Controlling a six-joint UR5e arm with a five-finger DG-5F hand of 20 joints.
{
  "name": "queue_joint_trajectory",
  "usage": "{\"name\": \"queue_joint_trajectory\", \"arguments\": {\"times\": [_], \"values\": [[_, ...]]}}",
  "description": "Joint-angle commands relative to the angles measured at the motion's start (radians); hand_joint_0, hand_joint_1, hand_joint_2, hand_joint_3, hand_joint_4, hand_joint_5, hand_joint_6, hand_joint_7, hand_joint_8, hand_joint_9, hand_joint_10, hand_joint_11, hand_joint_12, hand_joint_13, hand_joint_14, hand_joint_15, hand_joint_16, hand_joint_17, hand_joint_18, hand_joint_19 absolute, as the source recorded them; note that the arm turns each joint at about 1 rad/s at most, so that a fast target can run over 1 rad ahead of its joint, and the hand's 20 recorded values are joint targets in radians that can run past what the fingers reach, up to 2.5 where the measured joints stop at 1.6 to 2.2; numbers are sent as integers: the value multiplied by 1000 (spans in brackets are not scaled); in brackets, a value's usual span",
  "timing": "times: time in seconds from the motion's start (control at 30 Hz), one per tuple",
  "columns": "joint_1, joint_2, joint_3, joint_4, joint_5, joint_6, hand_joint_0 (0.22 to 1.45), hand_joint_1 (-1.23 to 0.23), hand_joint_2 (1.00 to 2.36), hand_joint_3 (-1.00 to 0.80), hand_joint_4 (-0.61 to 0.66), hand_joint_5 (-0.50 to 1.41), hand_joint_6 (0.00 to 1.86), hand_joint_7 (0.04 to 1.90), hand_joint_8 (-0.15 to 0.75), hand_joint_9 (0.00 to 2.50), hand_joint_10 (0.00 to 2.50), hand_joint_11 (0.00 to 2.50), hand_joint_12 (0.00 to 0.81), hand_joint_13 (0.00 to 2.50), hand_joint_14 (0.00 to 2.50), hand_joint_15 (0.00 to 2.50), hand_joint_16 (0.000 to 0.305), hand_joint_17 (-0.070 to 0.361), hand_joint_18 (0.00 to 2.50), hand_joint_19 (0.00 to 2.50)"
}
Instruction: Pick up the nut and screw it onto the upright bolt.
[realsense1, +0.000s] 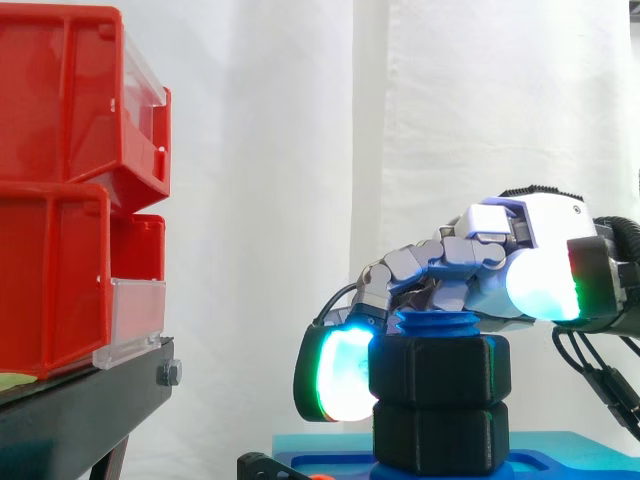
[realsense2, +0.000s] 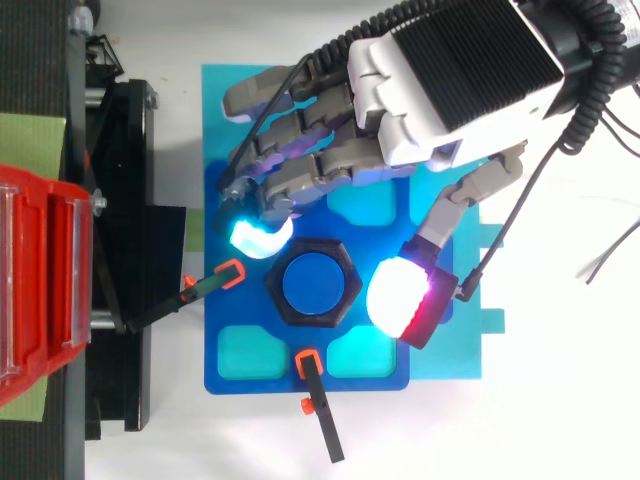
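Beneath the palm, nut (realsense1: 440, 368): threaded onto upright bolt (realsense1: 437, 323), blue thread showing above, resting on black collar (realsense1: 440, 435).
Hand (realsense2: 450, 90): fingers (realsense2: 300, 180) and thumb partly open beside nut.
Remaining: likely final tightening, then release.

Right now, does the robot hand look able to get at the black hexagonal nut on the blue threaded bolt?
Probably yes. The hand hangs right beside the black hexagonal nut on the blue threaded bolt, and nothing stands between them; I cannot tell whether it touches it.
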Motion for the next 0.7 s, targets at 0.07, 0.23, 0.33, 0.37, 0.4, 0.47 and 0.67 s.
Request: {"name": "queue_joint_trajectory", "arguments": {"times": [0.07, 0.23, 0.33, 0.37, 0.4, 0.47, 0.67], "values": [[1, 0, -2, 12, -1, 5, 477, -273, 1000, -500, 235, -82, 504, 935, 278, 1001, 0, 4, 334, 534, 0, 0, 46, 103, 188, 39], [1, 0, -2, 16, 1, 5, 482, -272, 1000, -500, 233, -62, 505, 1034, 283, 1016, 0, 12, 333, 546, 0, 0, 45, 102, 189, 40], [-1, 0, -2, 26, 1, 5, 484, -270, 1000, -500, 219, -38, 505, 1134, 287, 1044, 0, 29, 331, 568, 1, 0, 45, 101, 212, 47], [1, 0, -2, 29, 1, 5, 487, -270, 1000, -500, 210, -28, 505, 1178, 287, 1068, 1, 32, 328, 579, 0, 0, 45, 101, 228, 50], [-1, 0, -2, 30, -1, 5, 488, -269, 1000, -500, 209, -20, 505, 1206, 290, 1094, 0, 45, 328, 592, 0, 2, 44, 100, 241, 54], [-4, 0, -2, 30, -2, 5, 490, -267, 1000, -500, 190, -6, 505, 1261, 290, 1133, 0, 58, 324, 618, 0, 9, 44, 99, 267, 59], [-4, 0, 1, 32, -1, 5, 498, -269, 1000, -500, 151, 27, 504, 1356, 288, 1259, 3, 81, 313, 700, 0, 17, 42, 94, 345, 88]]}}
